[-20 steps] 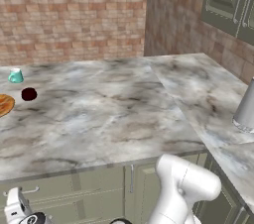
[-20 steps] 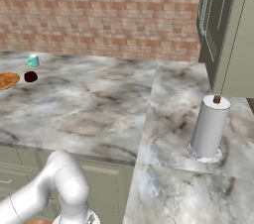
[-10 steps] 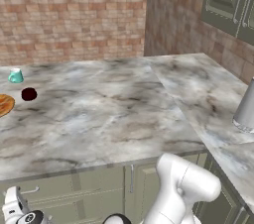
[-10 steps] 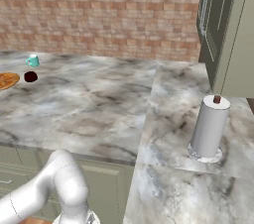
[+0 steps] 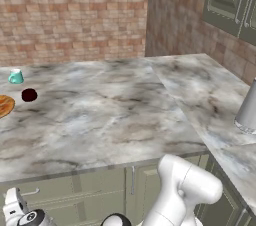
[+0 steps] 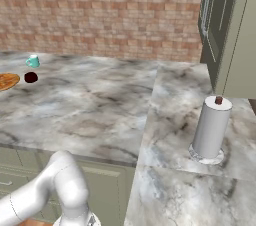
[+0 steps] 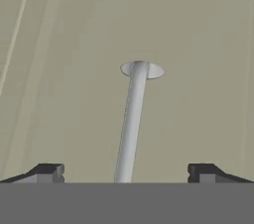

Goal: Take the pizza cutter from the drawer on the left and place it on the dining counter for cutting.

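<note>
In the hand view my gripper (image 7: 125, 173) is open, one dark fingertip on each side of a slim silver bar handle (image 7: 131, 119). The handle is fixed on the flat sage-green front of the drawer (image 7: 198, 69), and nothing is held. From the left base view, my hand (image 5: 21, 213) sits low at the bottom left, in front of the green cabinet fronts under the dining counter (image 5: 105, 115). The marble dining counter (image 6: 100, 110) also spreads across the right base view. The pizza cutter is out of view.
On the counter's far left stand a teal cup (image 5: 16, 76), a dark red ball (image 5: 29, 94) and an orange pizza (image 5: 4, 105). A paper towel roll (image 6: 210, 129) stands on the right wing. Tall green cabinets (image 6: 230, 25) rise at the right, in front of a brick wall.
My hand has shifted only slightly at the bottom left of the left base view. The jaws have stayed open and the counter objects have not moved.
</note>
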